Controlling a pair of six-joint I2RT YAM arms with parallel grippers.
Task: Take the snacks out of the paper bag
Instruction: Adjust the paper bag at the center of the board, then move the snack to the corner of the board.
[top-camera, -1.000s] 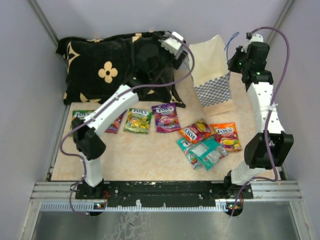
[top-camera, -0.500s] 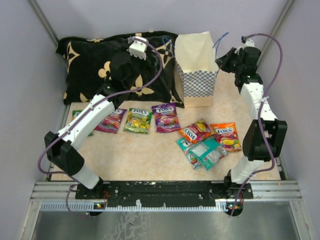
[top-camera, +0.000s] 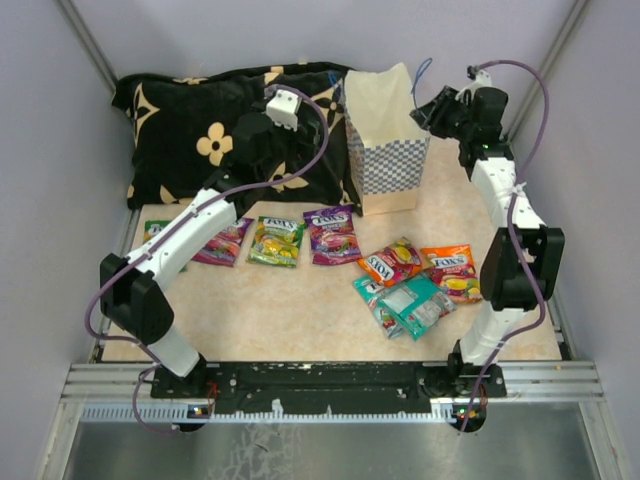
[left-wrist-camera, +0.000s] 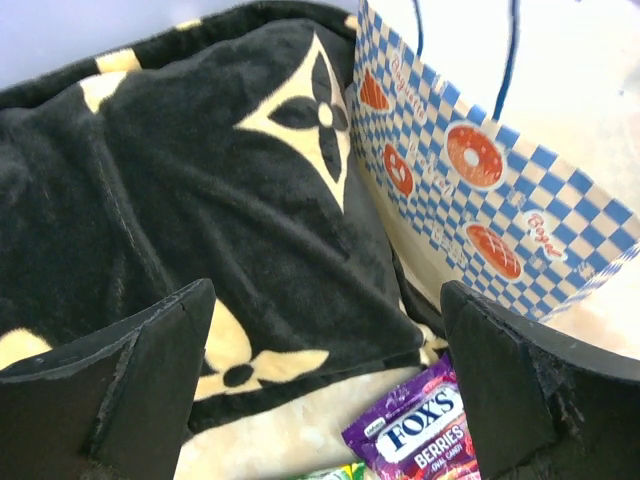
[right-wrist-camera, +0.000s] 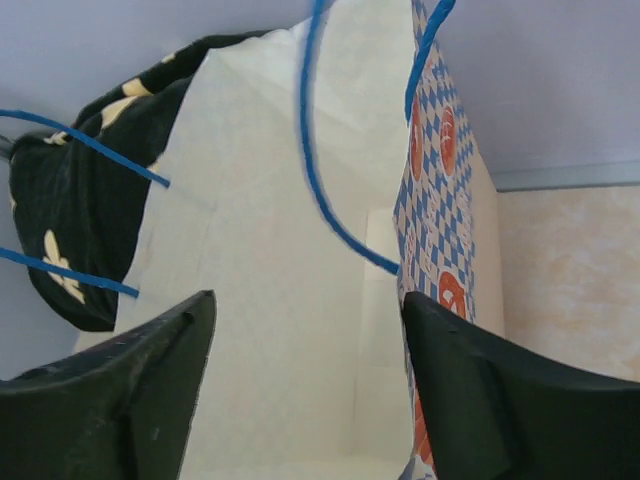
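Note:
The paper bag (top-camera: 385, 145) stands upright at the back, blue-checked outside and cream inside, its left side against the black cushion. My right gripper (top-camera: 432, 108) hangs open at the bag's top right rim, holding nothing. In the right wrist view its fingers (right-wrist-camera: 118, 398) frame the bag's bare cream inside (right-wrist-camera: 290, 330) and a blue cord handle (right-wrist-camera: 322, 190). No snack shows in there. Several snacks lie flat on the table: green (top-camera: 277, 241), purple (top-camera: 333, 235), orange (top-camera: 452, 272), teal (top-camera: 410, 303). My left gripper (top-camera: 298, 160) is open over the cushion, empty, with the purple packet (left-wrist-camera: 425, 435) below it.
A black cushion (top-camera: 190, 135) with tan flowers fills the back left and touches the bag. Two more packets (top-camera: 222, 243) lie at the table's left edge. Grey walls close in on the left, back and right. Both arm bases stand on the near rail (top-camera: 320, 378).
The right gripper has opened and let go of the bag, which went from tilted to upright and further left. The left gripper pulled back from the bag to over the cushion.

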